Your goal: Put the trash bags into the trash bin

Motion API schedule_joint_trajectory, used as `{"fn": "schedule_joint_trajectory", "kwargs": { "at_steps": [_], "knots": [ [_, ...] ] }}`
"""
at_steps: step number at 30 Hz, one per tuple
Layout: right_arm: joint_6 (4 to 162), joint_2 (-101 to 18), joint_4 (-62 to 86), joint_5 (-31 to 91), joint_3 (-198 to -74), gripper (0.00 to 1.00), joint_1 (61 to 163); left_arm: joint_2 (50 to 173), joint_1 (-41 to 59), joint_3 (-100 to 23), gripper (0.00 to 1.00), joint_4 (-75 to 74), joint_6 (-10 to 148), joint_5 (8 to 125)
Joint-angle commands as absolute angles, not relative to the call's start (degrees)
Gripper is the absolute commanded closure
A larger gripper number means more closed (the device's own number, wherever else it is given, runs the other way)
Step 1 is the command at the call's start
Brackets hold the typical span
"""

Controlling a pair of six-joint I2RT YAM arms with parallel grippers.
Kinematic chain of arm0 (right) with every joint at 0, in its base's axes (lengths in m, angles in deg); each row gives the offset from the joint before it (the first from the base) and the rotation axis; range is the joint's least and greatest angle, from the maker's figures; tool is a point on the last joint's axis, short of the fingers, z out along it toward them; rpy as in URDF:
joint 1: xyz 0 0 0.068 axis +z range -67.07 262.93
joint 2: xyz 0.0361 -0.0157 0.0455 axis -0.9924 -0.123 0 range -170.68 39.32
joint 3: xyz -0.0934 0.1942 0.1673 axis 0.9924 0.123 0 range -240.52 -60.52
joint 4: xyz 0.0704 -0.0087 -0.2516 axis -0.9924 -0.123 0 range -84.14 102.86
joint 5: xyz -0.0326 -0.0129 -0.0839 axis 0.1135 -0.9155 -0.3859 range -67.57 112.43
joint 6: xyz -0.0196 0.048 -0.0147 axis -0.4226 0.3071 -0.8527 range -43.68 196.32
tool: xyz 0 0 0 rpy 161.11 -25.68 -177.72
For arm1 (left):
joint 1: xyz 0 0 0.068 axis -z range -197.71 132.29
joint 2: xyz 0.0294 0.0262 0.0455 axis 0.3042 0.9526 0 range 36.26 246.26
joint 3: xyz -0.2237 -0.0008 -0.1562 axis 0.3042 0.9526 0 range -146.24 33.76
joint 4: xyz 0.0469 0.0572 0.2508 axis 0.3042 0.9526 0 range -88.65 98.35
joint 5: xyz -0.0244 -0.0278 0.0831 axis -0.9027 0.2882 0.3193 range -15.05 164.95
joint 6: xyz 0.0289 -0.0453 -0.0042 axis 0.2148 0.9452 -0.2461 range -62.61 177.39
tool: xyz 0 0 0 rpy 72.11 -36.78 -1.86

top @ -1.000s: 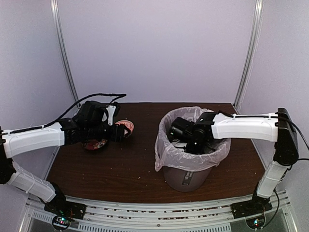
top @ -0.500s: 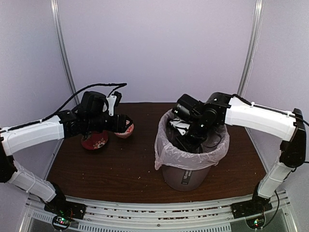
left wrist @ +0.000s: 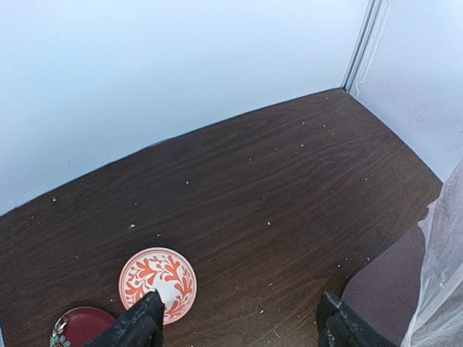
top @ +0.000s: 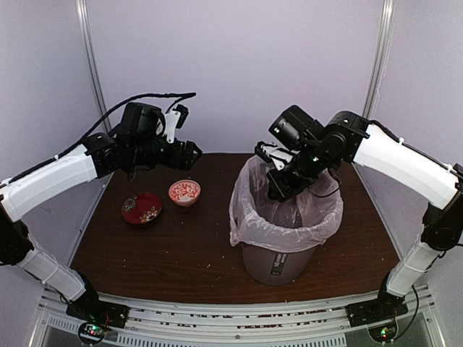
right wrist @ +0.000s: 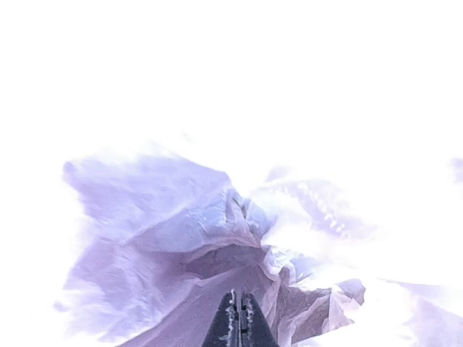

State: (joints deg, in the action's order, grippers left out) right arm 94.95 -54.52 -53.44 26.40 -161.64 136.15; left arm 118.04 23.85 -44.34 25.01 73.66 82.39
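The mauve-brown trash bin (top: 278, 264) stands right of the table's middle. The thin pale trash bag (top: 289, 231) lines it and is folded out over the rim. My right gripper (top: 277, 189) hangs over the bin's mouth near the back-left rim, pointing down into the bag. In the right wrist view its fingers (right wrist: 239, 318) are pressed together, with crumpled bag plastic (right wrist: 166, 224) beyond them and nothing visibly pinched. My left gripper (top: 189, 153) is open and empty, raised above the back left of the table. In the left wrist view (left wrist: 242, 327) the bin (left wrist: 383, 282) and bag edge (left wrist: 441, 289) show at lower right.
A white bowl with a red pattern (top: 184, 192) and a dark red bowl (top: 142, 207) sit on the table at left, below the left gripper. They also show in the left wrist view (left wrist: 158, 280) (left wrist: 76, 325). Walls close in the back and both sides.
My right gripper has risen from deep inside the bin to its mouth. My left arm has lifted up and back from the bowls, uncovering both.
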Motion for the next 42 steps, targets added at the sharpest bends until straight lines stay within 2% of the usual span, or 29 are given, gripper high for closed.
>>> {"fn": "schedule_joint_trajectory", "kwargs": {
  "at_steps": [1, 6, 12, 25, 32, 42],
  "knots": [
    [96.45, -51.24, -51.21, 27.6, -153.96, 0.98, 135.86, 117.14, 23.49, -45.42, 0.26, 20.73, 70.5, 74.53],
    [98.49, -47.28, -43.84, 29.01, -143.13, 0.98, 135.85, 114.64, 23.64, -42.02, 0.26, 9.72, 74.99, 61.58],
    [99.21, -47.56, -39.16, 30.17, -135.15, 0.98, 136.02, 116.85, 25.46, -40.47, 0.27, 7.56, 76.63, 59.19],
    [94.58, -63.55, -41.93, 29.55, -138.13, 0.98, 137.87, 115.17, 25.71, -28.79, 0.28, 2.7, 79.27, 59.24],
    [94.46, -65.33, -39.8, 30.31, -134.37, 0.99, 138.16, 113.37, 25.71, -22.51, 0.27, -1.17, 80.06, 53.73],
    [95.42, -63.0, -40.0, 30.13, -135.17, 0.99, 139.03, 117.88, 25.91, -21.89, 0.28, -4.62, 79.74, 45.87]
  ]
}}
